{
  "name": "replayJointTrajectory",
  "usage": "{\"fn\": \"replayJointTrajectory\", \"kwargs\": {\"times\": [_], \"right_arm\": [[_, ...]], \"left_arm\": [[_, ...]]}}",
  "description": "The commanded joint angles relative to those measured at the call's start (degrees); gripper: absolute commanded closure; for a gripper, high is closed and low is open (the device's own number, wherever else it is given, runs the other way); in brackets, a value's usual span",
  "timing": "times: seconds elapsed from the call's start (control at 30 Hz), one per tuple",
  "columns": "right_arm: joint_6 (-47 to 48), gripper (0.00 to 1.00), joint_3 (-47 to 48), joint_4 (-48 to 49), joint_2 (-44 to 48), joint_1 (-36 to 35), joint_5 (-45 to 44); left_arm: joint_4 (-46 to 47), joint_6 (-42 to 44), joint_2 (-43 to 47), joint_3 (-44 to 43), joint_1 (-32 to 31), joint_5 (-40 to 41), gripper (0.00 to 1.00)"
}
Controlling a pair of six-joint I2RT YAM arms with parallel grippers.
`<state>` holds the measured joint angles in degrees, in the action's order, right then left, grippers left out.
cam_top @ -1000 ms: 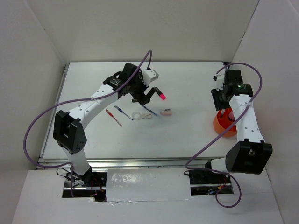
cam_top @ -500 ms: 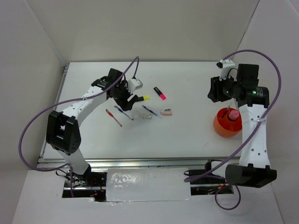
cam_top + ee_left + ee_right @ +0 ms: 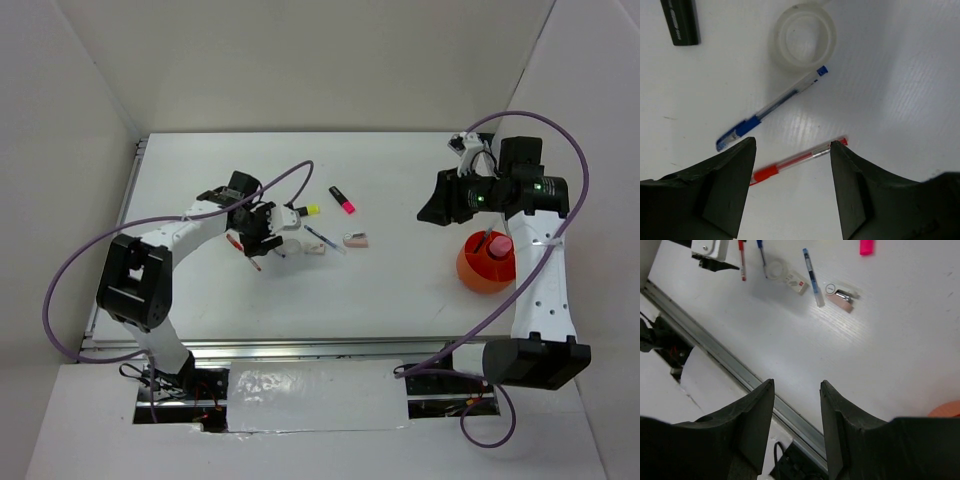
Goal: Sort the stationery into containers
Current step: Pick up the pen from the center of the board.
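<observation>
- The left gripper [image 3: 791, 146] is held spread open, low over a thin red pen with a clear barrel [image 3: 800, 159].
- The right gripper [image 3: 796, 389] is seen released and empty.

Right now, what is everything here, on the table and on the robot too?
orange cup: one, bright orange, right side of the table
pink tube: one, pink, standing in the orange cup
yellow-capped highlighter: one, black, mid-table
pink-capped highlighter: one, black, mid-table
blue pens: two, one beside the tape ring, one near the eraser
red pen: one, below the left end effector
tape ring: one, clear
eraser: one, whitish
small stapler-like item: one, pink with a metal part
table: one, white
left end effector: open, over the red pen
right end effector: open, empty
</observation>
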<state>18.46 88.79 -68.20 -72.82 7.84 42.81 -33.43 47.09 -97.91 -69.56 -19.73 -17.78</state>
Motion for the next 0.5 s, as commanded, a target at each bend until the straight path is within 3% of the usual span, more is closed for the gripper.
{"fn": "replayJointTrajectory", "kwargs": {"times": [0.0,0.47], "right_arm": [[-0.2,0.51,1.0,-2.1,-1.4,0.4,5.1],[-2.3,0.52,1.2,-2.0,-4.8,1.0,7.3]], "left_arm": [[4.6,10.2,-0.9,0.4,0.0,-3.2,0.27],[3.8,24.0,-7.9,-2.3,-1.4,-3.5,0.27]]}}
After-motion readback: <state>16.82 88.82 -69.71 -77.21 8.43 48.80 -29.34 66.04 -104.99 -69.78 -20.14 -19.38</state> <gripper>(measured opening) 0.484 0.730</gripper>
